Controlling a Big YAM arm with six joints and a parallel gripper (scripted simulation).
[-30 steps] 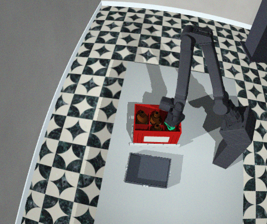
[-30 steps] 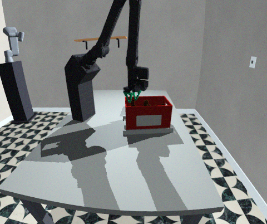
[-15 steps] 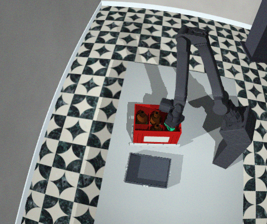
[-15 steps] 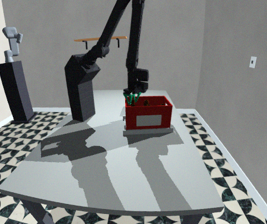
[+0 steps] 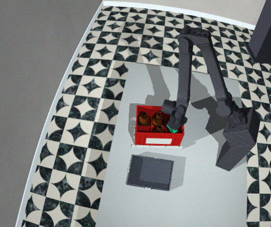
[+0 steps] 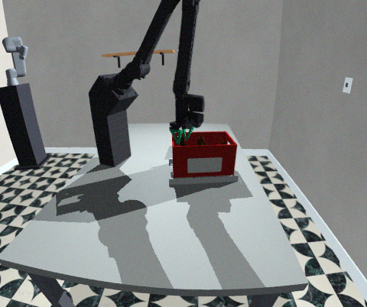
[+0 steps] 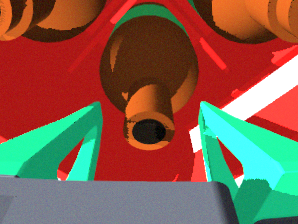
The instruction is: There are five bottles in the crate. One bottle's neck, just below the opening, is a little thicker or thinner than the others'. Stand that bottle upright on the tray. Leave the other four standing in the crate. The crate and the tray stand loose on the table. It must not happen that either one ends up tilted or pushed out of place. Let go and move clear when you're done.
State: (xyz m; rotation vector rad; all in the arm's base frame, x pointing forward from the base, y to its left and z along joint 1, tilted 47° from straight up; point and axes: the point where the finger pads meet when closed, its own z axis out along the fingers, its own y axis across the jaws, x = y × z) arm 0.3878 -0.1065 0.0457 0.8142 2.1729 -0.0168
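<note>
- A red crate (image 5: pixel 157 138) stands on a grey table (image 5: pixel 204 183), and everything below is placed relative to this crate.
- In the top view, a dark, shallow tray (image 5: pixel 150 172) lies just beyond the crate's labelled side, near it but apart from it, with no bottle on it.
- Brown bottles stand upright in the crate's cells; three show from above, while the arm (image 5: pixel 185 70) hides the rest.
- The gripper (image 7: pixel 148 137) hovers over the crate's corner nearest the robot's base, its green fingers reaching about level with the rim in the exterior view.
- The fingers are spread partway and hold nothing; one green fingertip stands on each side of a bottle mouth, with open space between each tip and the glass.
- The targeted bottle (image 7: pixel 150 72) stands in the cell directly beneath the gripper, still inside the crate.
- Its long axis runs straight up toward the wrist camera, so its dark round opening faces the lens and sits centred between the two fingers.
- The coming move appears to depend on this alignment: the neck lies straight below the hand, so a plain descent should bring the fingers either side of it.
- Two neighbouring bottles show at the upper edge of the wrist view, in cells farther from the hand.
- Whether this neck differs in thickness from the others cannot be told here.
</note>
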